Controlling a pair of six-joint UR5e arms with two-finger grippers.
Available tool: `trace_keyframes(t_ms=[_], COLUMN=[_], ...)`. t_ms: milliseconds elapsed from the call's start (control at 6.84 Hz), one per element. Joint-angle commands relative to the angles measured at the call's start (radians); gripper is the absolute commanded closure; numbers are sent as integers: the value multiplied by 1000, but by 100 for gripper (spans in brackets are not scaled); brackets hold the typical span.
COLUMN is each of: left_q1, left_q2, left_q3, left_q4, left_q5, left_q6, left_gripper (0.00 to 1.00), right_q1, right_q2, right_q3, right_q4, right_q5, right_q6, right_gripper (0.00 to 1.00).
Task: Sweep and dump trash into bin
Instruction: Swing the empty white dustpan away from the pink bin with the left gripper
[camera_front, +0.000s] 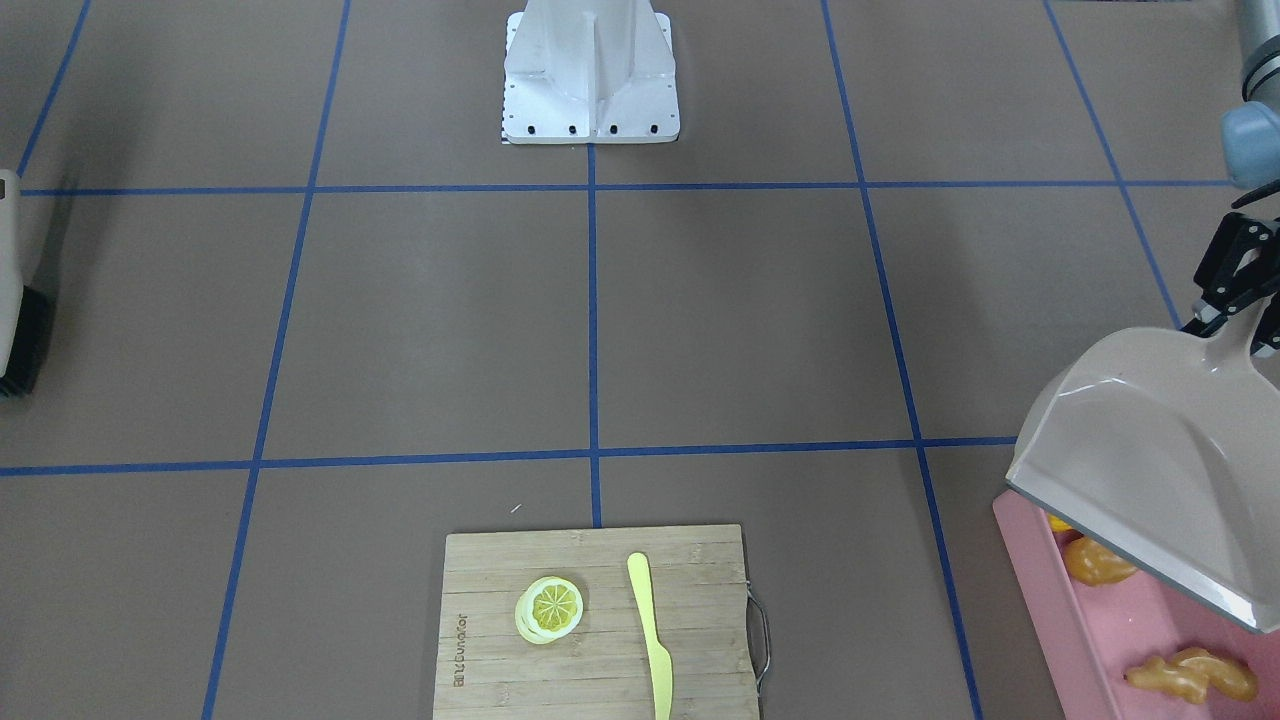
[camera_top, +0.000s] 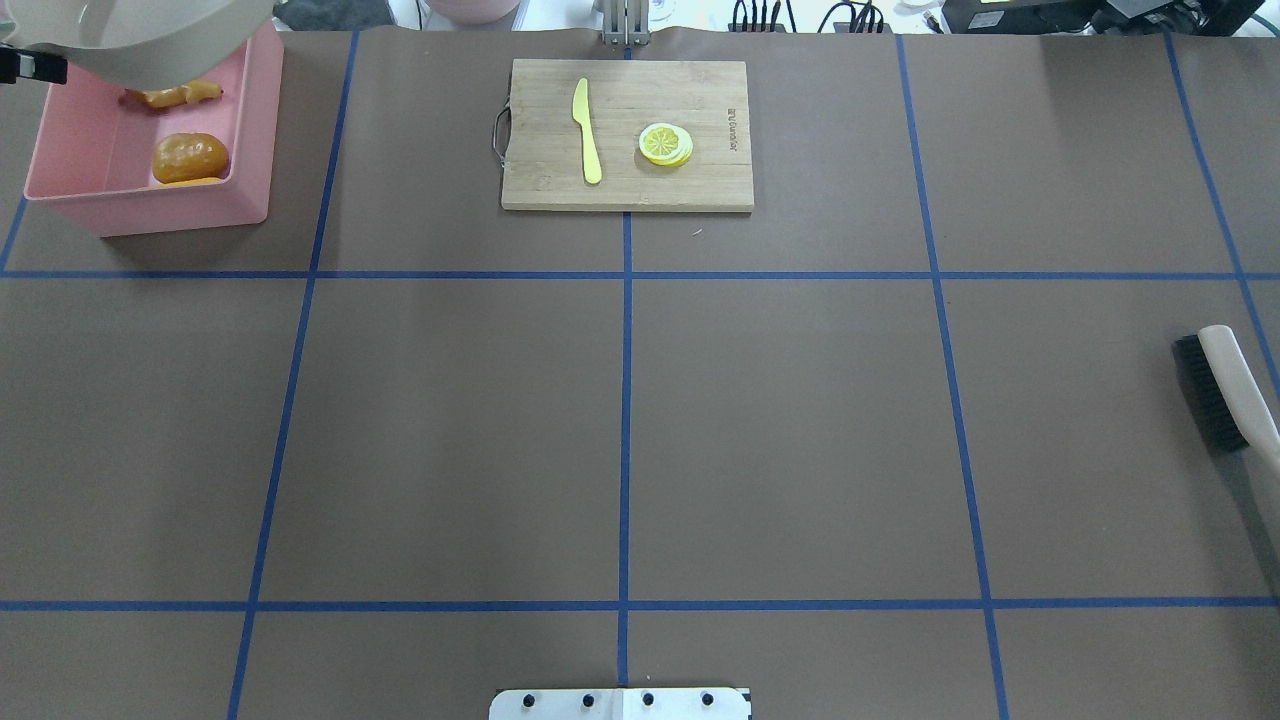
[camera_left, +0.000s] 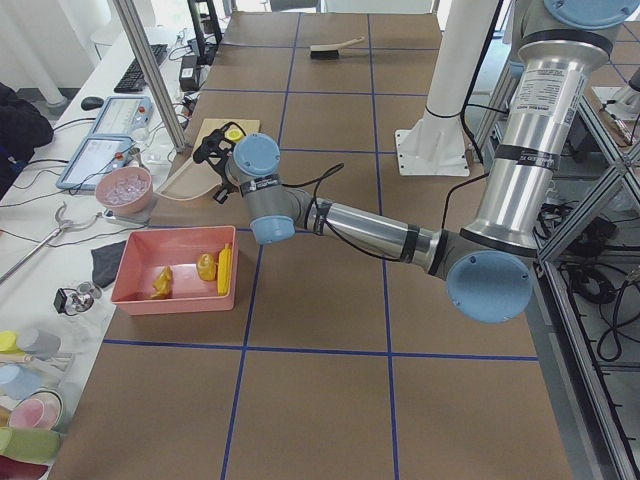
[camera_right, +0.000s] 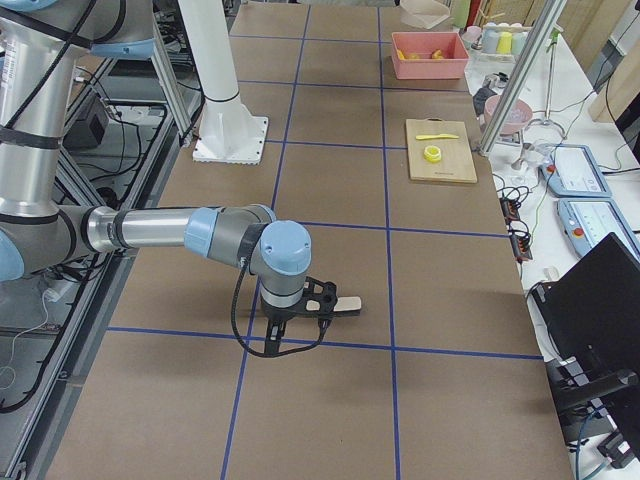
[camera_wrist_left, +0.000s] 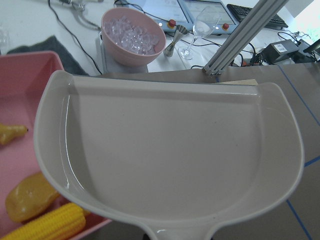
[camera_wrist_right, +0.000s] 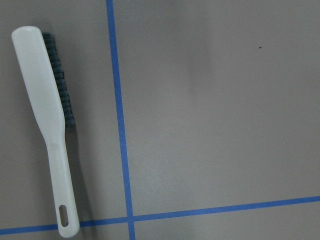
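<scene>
Left gripper (camera_front: 1240, 318) clenched on the handle of the beige dustpan (camera_front: 1150, 460), pan tilted mouth-down over the pink bin (camera_top: 160, 210) at the far left corner of the table. All 3 trash pieces are inside the bin: corn cob (camera_wrist_left: 47, 225), potato-like piece (camera_wrist_left: 30, 202), ginger root (camera_wrist_left: 11, 134). The left wrist view shows all 3 beside the pan and the pan's inside bare; the front-facing view hides the corn almost fully under the pan's lip, and the overhead view shows only a sliver of it against the near wall. Right gripper (camera_right: 325, 300) shows only in the exterior right view, low over the table by the brush (camera_wrist_right: 50, 125); its jaws are wide open. The right wrist view shows the brush lying flat on the table, no fingers in frame. Cutting board (camera_top: 620, 190) at the far middle carries the lemon slice (camera_top: 665, 143) and yellow knife (camera_top: 588, 130), apart.
</scene>
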Motion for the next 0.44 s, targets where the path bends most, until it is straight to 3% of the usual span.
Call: trace_keyframes(t_ms=[0,292], left_q1=[61,123], left_q2=[-13,-3], left_q3=[-60,-126], left_q4=[102,106], left_q5=[142,221], left_q6=[376,525], left_gripper=[100,100], right_q1=[0,-1], right_q2=[3,3], right_q3=[-2,-2], right_q4=[0,0], right_q5=[8,8], right_q6=[2,2], right_gripper=[0,0])
